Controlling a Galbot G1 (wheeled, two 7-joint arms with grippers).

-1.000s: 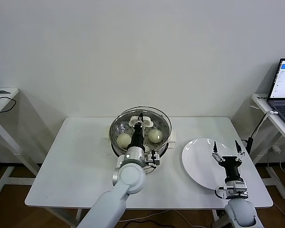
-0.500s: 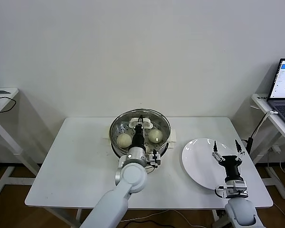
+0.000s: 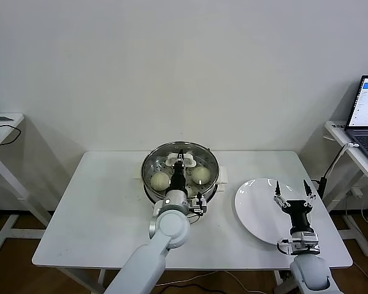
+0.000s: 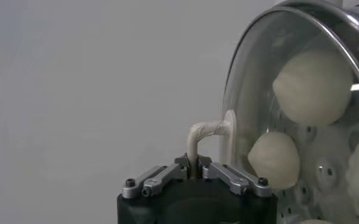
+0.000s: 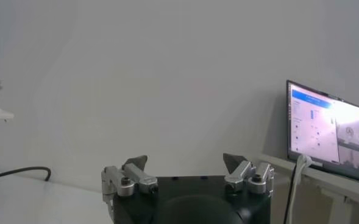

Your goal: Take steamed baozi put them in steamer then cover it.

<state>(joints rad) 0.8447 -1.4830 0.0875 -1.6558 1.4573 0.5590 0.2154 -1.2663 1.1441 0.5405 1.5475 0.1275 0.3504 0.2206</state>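
While the left hand (image 3: 180,160) stays clamped on the cream-white handle (image 4: 208,135) of the glass cover (image 3: 181,164) resting on the steamer (image 3: 213,182), baozi (image 3: 160,180) inside, we judge the lid rigid, breakable, best held there; the right hand (image 3: 294,197) hovers open over the plate (image 3: 253,211).

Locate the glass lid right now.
In the head view the cover sits on the steamer at table centre, buns visible beneath, its handle pinched by the shut left hand; the white plate lies to its right.
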